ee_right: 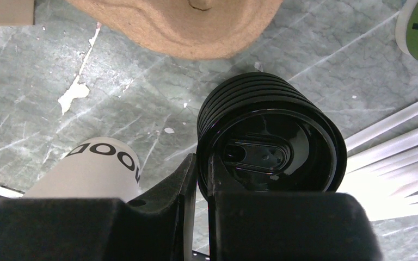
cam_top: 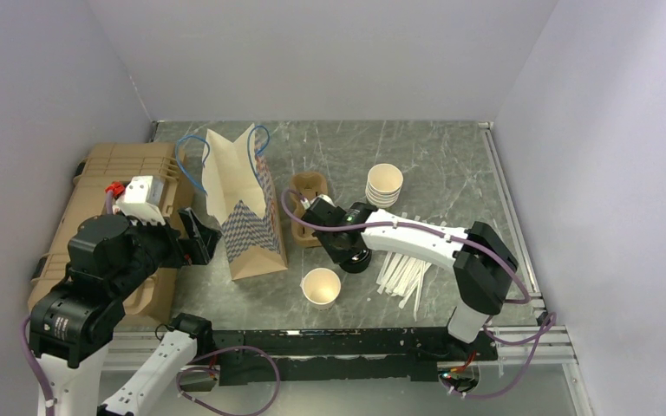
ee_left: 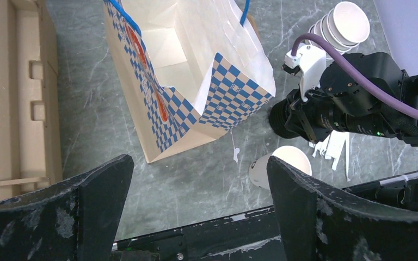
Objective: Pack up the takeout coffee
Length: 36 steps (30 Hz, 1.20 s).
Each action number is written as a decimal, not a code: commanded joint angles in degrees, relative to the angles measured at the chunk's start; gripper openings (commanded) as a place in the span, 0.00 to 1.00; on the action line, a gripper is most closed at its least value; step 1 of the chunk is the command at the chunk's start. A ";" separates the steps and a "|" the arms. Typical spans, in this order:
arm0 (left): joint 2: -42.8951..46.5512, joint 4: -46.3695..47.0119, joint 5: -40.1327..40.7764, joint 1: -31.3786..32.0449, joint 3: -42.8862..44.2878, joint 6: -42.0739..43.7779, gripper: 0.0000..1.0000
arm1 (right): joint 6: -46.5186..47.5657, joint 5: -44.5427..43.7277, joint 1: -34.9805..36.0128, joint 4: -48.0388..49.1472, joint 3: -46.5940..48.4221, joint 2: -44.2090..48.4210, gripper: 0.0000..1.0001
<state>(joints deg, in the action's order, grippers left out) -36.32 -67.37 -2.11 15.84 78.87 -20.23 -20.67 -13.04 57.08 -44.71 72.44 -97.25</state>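
Near the front edge of the table [cam_top: 451, 165], at 6 o'clock from the carrier [cam_top: 309, 195], stands the cup [cam_top: 322, 287]. It is upright, open and without a lid, so the coffee is not ready for packing. At about 2 o'clock from the cup, near it but apart, is the pile of black lids [ee_right: 272, 141], and the right gripper [ee_right: 202, 179] is down at the side of this pile that faces the cup. Its jaws are almost closed, with only a thin slit between them. The rim of the top lid [ee_right: 283, 157] seems to sit in this slit, so the gripper probably pinches this lid, though the wrist view does not show how firm the hold is. The left gripper [ee_left: 200, 166] hangs at 9 o'clock from the bag [cam_top: 243, 217], with its jaws spread wide and nothing in them. The bag stands upright with its mouth open, and what shows of its inside holds nothing. The stack of cups [cam_top: 384, 182] is at 1 o'clock from the lids, and white sticks [cam_top: 403, 273] lie at 4 o'clock from them. By judgement the task is at an early step: the lid must be lifted off the pile and pressed on the cup, and then the closed cup must go into the bag, perhaps by way of the carrier.
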 commanded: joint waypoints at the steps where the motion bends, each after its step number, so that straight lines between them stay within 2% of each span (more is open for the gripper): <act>1: -0.86 1.14 -0.46 -0.10 0.23 0.54 0.99 | -0.40 -2.81 -0.19 -2.08 2.10 3.49 0.00; 9: -1.52 1.04 -0.50 -0.10 0.76 0.61 0.99 | -0.43 -3.98 -0.21 -2.63 3.32 5.32 0.07; 20: -2.16 1.39 -1.67 -0.10 0.40 -0.07 0.99 | -0.47 -3.07 -0.21 -5.06 5.37 10.76 0.05; 27: -3.29 1.51 -4.44 -0.10 1.43 -0.36 0.99 | 3.14 4.88 -0.21 -5.44 6.79 19.85 0.01; 32: -4.54 0.87 -10.57 -0.10 2.77 -1.52 0.99 | 6.60 15.17 -0.21 -2.35 6.33 29.33 0.01; 36: -3.49 3.28 -17.02 -0.10 1.53 -6.03 0.99 | 5.38 23.84 -0.21 1.43 7.07 34.62 0.01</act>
<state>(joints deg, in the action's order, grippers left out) -40.49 -67.16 -10.81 15.84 79.79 -21.85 -16.01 -0.05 57.08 -48.75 77.06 -67.64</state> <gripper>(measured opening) 0.994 0.131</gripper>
